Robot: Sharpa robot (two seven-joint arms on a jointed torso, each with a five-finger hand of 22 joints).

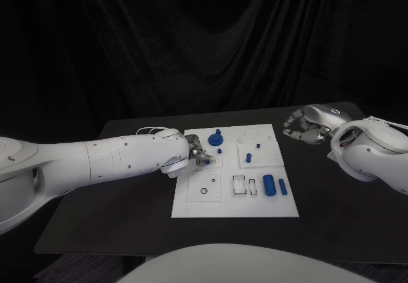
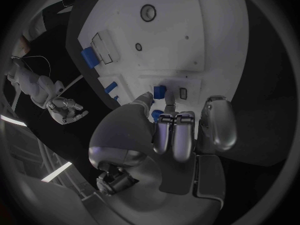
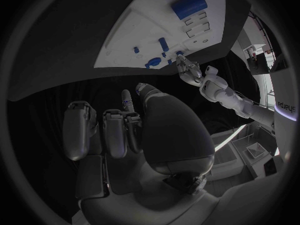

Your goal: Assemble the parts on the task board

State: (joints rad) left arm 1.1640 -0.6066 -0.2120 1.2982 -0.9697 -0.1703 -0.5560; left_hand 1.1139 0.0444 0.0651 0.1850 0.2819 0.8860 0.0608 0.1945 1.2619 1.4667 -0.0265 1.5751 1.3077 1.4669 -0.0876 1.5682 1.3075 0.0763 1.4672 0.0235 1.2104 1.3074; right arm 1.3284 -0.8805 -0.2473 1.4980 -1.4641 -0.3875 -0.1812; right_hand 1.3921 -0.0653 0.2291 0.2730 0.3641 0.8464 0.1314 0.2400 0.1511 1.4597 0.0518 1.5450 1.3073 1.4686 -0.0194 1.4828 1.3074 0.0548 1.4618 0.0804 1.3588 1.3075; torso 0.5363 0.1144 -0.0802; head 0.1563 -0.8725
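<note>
We judge a placing step: our left hand (image 1: 194,154) pinches a small blue part (image 2: 160,90) over the task board (image 1: 280,206); next, seat it squarely; right hand (image 1: 304,125) idles, fingers curled, holding nothing.

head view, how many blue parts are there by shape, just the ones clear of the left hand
round flat part: 1
thick cylinder: 1
slim rod: 1
small pegs: 4
total: 7

White rounded arms (image 1: 102,156) — silver hands (image 1: 304,127), dark palms.
</note>
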